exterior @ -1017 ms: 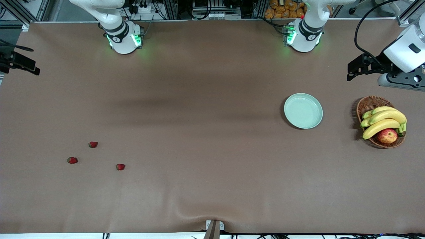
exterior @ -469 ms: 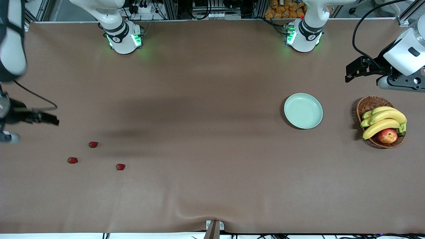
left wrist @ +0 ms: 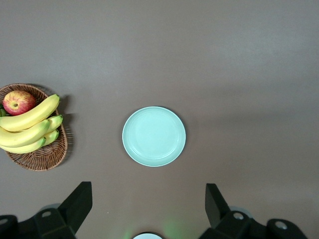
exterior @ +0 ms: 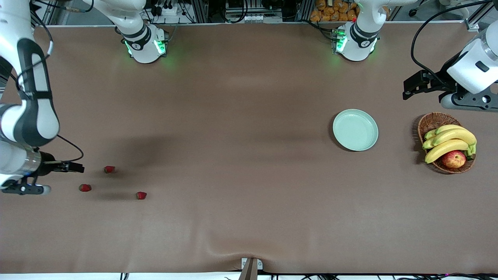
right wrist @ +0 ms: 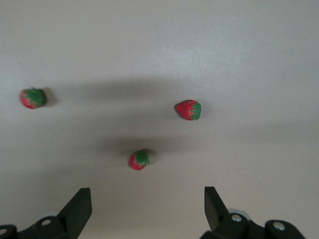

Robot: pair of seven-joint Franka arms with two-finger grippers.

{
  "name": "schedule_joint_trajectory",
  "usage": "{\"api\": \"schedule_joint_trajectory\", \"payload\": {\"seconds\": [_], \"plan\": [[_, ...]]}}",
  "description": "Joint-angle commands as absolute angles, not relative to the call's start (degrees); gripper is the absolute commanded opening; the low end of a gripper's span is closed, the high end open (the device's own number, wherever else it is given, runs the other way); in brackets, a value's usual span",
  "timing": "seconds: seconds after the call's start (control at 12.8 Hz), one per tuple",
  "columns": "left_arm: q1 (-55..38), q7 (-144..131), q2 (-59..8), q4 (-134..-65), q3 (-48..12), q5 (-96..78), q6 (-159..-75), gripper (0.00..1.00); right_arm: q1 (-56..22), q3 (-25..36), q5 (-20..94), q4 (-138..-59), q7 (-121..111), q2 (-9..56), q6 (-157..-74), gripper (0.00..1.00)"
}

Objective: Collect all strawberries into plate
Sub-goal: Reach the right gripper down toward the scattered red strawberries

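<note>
- Three strawberries loose on surface, right arm's end; plate well apart, toward left arm's end, nothing in it.
- Right claw over surface beside berries, fingers apart, nothing held.
- Left claw up near basket, waiting, fingers apart.
- Berries prob. light, soft (bruise easily) — pinch gently across body, not cap.

The front camera sits high across the desk, faces the two arm bases and takes in the whole surface. The left wrist camera looks straight down from well above on the plate and the basket, which the front view shares. The right wrist camera looks down from nearer on the three strawberries, also seen in the front view.
</note>
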State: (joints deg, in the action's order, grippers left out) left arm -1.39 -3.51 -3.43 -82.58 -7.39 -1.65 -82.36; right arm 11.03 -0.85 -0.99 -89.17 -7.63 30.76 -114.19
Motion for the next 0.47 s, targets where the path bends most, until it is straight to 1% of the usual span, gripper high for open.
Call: {"api": "schedule_joint_trajectory", "payload": {"seconds": [0.0,0.16,0.39], "plan": [[-1.41,-4.31,-3.78,-82.62,-7.47,-2.64,-82.97,1.0,11.25,-1.49,-0.79,-89.91,-8.96,33.74,-116.09,1.0],[-1.49,-4.31,-4.22,-82.62,-7.47,-2.64,-83.67,1.0,11.08,-1.49,-0.79,-90.79,-8.79,36.2,-117.77,1.0],[-1.84,-4.31,-4.83,-82.62,-7.47,-2.64,-83.76,1.0,10.55,-1.49,-0.79,-91.32,-8.79,38.84,-117.95,1.0]]}}
